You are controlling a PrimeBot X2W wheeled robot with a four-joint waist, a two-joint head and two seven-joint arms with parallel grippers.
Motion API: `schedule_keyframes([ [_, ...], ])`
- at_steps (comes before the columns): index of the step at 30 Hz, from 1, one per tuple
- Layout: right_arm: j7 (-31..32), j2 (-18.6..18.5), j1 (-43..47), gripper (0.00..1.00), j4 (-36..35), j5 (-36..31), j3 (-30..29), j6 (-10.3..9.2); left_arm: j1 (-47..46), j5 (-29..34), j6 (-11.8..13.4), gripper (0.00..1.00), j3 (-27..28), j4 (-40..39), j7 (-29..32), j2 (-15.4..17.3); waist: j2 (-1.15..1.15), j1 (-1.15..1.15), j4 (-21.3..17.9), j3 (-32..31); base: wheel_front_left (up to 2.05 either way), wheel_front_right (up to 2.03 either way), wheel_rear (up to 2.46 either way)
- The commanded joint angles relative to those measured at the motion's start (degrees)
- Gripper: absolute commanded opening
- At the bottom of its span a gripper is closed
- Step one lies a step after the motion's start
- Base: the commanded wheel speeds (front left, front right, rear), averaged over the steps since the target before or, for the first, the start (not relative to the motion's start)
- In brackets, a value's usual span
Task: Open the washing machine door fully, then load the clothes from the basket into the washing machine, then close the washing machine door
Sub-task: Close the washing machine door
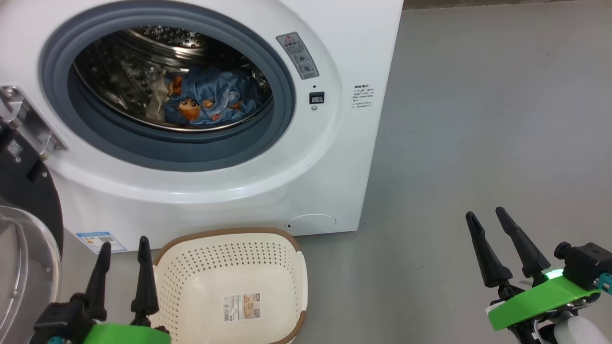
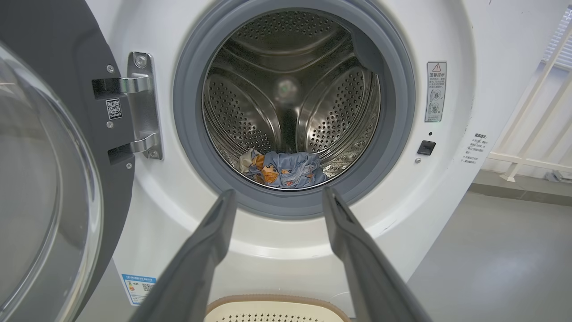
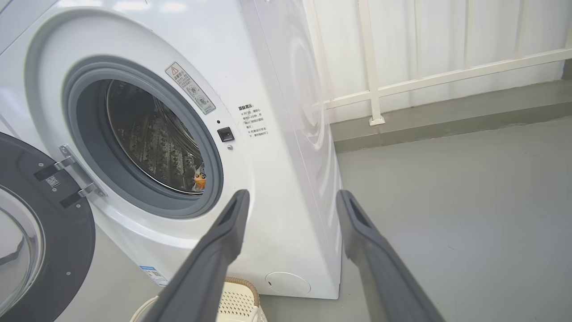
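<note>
On the grey floor (image 1: 478, 119), nearest the robot: left gripper (image 1: 124, 242) sits low left, fingers apart, nothing between them. Right gripper (image 1: 486, 213) sits low right, well clear of the machine's side, fingers apart too, empty. The floor is smooth and matte.

Just right of the left gripper is the basket (image 1: 224, 233), upright on the floor, close in front of the washing machine (image 1: 334, 181). Its inside is bare apart from a paper label (image 1: 241, 306) stuck to the bottom.

The washing machine door (image 1: 28, 191) is swung wide to the left on its metal hinge (image 1: 24, 119), glass bowl bulging toward the robot.

The clothes (image 1: 210, 100) are in the drum (image 2: 335, 103), bunched low at the bottom behind the grey gasket (image 1: 282, 110). Blue with orange faces, and a cream bit on the left.

View differences:
- Head view looks down into the basket.
- Left wrist view looks straight into the drum: perforated back wall, paddles, clothes at the front lip.
- Right wrist view is oblique: a sliver of orange print at the gasket edge, plus a white railing (image 3: 402, 85) and a wall beyond the machine.
</note>
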Motion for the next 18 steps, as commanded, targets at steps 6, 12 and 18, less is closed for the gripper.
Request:
schedule_keyframes([
  [6, -0.3, -0.7, -0.1, 1.0, -1.4, -0.8, 1.0, 0.36, -0.3, 0.9, -0.8, 1.0, 2.2, -1.2, -0.7, 0.4, 0.0, 0.0, 0.0, -0.1, 0.0, 0.0, 0.0],
  [12, -0.3, -0.7, -0.3, 1.0, -1.4, -0.9, 1.1, 0.36, -0.6, 1.3, -1.1, 1.0, 2.2, -0.8, -0.7, 0.3, 0.0, 0.0, -0.1, 0.0, 0.0, 0.0, 0.0],
  [18, -0.3, -0.7, -0.6, 1.0, -1.4, -0.9, 1.0, 0.36, -1.0, 1.4, -1.1, 1.0, 2.3, -1.0, -0.7, 0.2, 0.0, 0.0, -0.1, 0.3, 0.0, 0.0, 0.0],
])
